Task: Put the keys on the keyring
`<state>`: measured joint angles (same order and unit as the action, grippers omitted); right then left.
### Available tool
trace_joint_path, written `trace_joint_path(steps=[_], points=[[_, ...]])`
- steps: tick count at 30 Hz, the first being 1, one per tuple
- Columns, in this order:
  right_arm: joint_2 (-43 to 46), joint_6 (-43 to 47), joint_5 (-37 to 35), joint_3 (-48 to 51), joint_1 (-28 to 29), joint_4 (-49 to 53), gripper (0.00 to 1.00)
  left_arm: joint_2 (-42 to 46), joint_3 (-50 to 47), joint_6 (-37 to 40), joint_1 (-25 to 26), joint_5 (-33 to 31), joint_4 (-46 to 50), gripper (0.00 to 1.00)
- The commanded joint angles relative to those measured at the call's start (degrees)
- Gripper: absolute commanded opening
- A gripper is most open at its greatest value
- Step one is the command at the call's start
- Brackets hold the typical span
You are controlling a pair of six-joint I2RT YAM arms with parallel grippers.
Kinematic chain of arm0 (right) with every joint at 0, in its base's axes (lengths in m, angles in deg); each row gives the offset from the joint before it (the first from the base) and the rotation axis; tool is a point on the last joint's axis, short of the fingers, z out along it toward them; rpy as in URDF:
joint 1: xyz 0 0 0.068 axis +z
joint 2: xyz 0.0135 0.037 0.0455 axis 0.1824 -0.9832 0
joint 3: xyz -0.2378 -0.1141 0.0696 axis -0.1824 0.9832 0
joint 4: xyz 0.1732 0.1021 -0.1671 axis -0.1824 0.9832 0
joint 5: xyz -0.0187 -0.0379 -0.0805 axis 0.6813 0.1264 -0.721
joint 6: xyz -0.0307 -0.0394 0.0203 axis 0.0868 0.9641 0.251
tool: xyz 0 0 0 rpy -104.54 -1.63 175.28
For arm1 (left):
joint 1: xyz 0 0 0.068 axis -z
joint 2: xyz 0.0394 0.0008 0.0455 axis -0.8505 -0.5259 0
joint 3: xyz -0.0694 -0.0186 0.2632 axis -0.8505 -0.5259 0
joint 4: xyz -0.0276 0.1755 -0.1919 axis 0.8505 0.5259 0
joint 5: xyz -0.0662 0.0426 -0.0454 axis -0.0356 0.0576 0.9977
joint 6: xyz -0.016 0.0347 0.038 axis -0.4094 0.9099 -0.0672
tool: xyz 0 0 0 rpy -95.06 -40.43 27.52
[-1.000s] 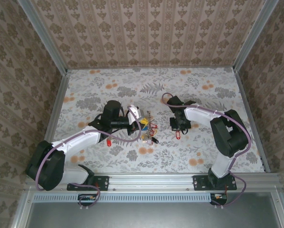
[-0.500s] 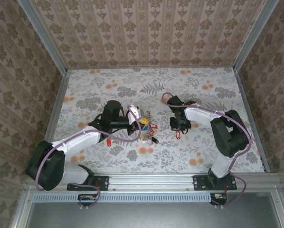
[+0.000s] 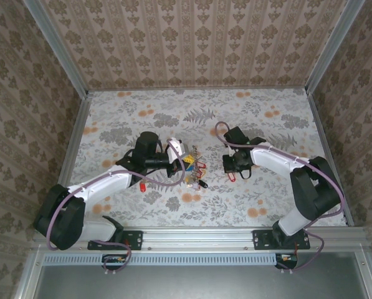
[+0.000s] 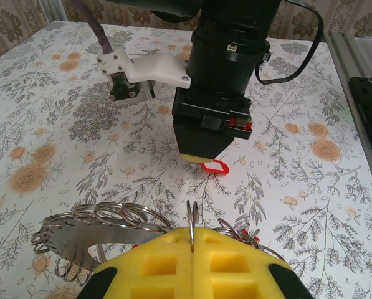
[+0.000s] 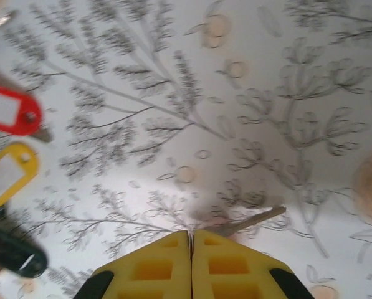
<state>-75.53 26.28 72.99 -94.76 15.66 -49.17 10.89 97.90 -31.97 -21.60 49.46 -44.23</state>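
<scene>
From my right wrist all is smeared: the key beside my right gripper shows its blade while its head lies under my pads, and whether I grip it I cannot tell. The red tag and a black piece run off the left edge. My left gripper covers the near side of the keyring, and from above the keys are too small to separate.

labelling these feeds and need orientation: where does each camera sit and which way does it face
top external: above, behind the bases, looking down on the table; both arms.
left wrist: low, facing the right gripper; own yellow fingers shut on the keyring.
right wrist: looking straight down; own shut fingers.
shared: red tag, top and left wrist.
</scene>
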Motion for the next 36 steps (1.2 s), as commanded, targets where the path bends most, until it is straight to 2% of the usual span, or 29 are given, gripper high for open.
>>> trace_joint_path(steps=[1, 11, 21, 36], points=[[-1.82, 3.88, 6.66, 0.02, 0.59, -1.84, 0.09, 0.96, 1.27, 0.12, -0.1, 1.4, -2.47, 0.0], [-7.56, 4.01, 5.3, -2.84, 0.63, -2.28, 0.15, 1.12, 1.32, -0.14, -0.01, 1.57, -2.25, 0.0], [-6.32, 3.73, 3.94, -2.79, 0.63, -0.13, 0.18, 1.43, 1.26, -0.07, -0.01, 1.31, -2.01, 0.0], [-4.99, 3.75, 2.46, -2.83, 0.63, 3.35, 0.11, 0.43, 2.68, 1.03, -0.01, 2.04, -1.0, 0.0]])
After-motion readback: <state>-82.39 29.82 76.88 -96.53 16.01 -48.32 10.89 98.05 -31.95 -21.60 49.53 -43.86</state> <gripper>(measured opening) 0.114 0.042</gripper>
